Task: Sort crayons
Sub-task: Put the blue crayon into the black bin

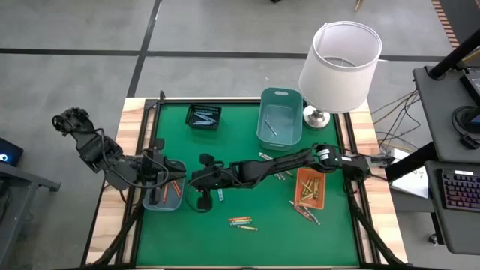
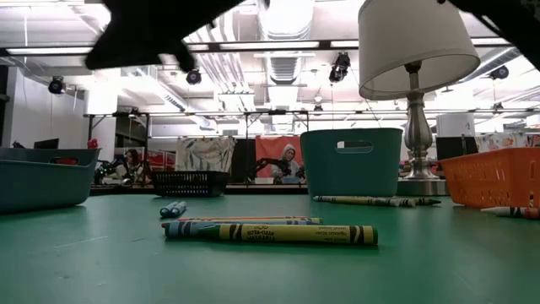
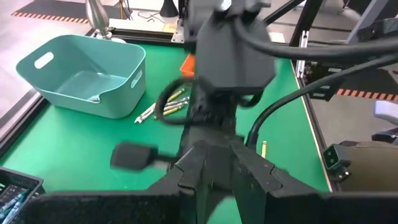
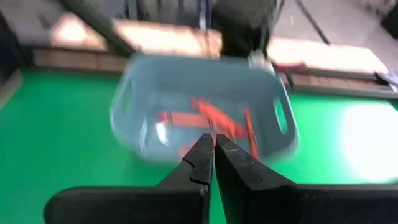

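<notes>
Loose crayons lie flat on the green table (image 1: 225, 240): a small group (image 1: 241, 221) near the front, shown close in the low view as a yellow crayon (image 2: 287, 234) beside a blue one (image 2: 245, 223), and a few crayons (image 1: 276, 171) at the centre. A grey-blue bin (image 1: 163, 195) at the left holds red and orange crayons (image 4: 214, 118). My right gripper (image 1: 189, 178) (image 4: 213, 144) reaches across from the right, shut, with nothing between its fingers, raised just right of that bin. My left gripper (image 1: 166, 174) hovers over the bin.
An orange tray (image 1: 309, 187) with crayons sits at the right, with loose crayons (image 1: 306, 214) by its near edge. A teal bin (image 1: 280, 116) and a black basket (image 1: 202, 117) stand at the back. A white-shaded lamp (image 1: 339, 64) stands at the back right corner.
</notes>
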Tool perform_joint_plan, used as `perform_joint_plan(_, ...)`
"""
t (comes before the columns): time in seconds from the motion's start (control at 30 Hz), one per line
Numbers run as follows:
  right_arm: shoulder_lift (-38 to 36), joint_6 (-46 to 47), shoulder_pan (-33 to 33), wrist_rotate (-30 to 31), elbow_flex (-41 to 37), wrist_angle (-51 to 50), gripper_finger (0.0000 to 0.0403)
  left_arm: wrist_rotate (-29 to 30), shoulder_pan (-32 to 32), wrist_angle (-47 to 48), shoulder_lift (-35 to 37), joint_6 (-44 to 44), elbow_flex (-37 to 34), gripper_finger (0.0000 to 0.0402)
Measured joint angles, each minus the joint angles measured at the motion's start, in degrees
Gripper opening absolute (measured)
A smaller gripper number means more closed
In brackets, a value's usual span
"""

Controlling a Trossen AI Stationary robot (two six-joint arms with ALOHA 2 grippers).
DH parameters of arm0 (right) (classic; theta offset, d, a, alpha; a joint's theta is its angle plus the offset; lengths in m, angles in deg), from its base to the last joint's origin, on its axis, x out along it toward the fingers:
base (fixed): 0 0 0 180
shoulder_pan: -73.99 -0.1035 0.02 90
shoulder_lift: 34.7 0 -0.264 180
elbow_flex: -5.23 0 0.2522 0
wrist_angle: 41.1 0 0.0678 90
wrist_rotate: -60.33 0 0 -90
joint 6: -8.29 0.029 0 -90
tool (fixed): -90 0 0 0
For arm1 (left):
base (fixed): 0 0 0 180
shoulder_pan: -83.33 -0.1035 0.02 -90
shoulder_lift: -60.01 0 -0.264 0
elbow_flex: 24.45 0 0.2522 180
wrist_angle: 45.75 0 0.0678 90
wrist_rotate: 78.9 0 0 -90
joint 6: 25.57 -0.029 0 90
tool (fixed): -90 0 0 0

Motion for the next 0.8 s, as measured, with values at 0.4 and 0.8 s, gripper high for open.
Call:
perform_joint_plan(0.4,-10.55,1.08,-7.36,6.2,-4.73,-32.3,0.0008,0.39,-0.05,-0.32,-9.7,-2.14,-0.02,0.0048)
perform_joint_plan(0.8,-31.22,12.39,-15.08,6.25,-27.89,-29.43,0.0008,-12.8,-4.56,-1.31,-23.39,-16.7,0.83,0.0048)
